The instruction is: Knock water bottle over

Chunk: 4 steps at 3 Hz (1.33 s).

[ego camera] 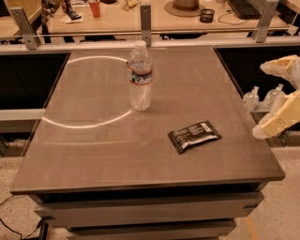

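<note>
The water bottle (140,77) stands upright on the table (93,154), left of centre and toward the far edge. A black packet (194,136) lies flat nearer, to its right. The gripper (276,122) hangs off the table's right edge, well apart from the bottle; it is spread wide open.

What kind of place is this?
Probably an office or lab workspace: a wooden desk behind with a black keyboard and red cup, a grey table holding a clear ribbed plastic water bottle, and the robot's gripper beside the table's right edge.
</note>
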Available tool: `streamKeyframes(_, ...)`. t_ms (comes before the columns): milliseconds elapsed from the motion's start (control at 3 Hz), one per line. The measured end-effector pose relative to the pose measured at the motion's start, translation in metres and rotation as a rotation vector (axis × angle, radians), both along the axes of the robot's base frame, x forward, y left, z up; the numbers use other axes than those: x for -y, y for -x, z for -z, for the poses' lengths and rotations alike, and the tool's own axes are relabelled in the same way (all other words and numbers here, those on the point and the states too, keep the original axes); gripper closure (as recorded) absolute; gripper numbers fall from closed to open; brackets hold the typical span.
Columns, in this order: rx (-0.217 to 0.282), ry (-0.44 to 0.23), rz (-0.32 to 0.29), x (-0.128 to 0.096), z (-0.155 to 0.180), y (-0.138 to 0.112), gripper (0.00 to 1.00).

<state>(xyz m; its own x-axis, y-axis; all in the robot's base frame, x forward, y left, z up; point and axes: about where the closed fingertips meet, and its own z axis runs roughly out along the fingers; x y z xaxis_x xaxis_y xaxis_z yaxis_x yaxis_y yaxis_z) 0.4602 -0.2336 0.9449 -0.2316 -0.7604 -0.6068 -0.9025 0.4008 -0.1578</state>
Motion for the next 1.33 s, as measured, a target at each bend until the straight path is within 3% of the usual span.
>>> streamKeyframes(333,0.118,-0.212,-0.041,-0.018,0.002,-0.009,0.0)
streamKeyframes(667,0.187,-0.403,-0.043,-0.047,-0.01,-0.013,0.0)
streamKeyframes(1000,0.205,-0.58,0.016,-0.067,-0.015,-0.022,0.0)
streamKeyframes(1333,0.182,-0.68,0.055,-0.084,-0.014,-0.03,0.0)
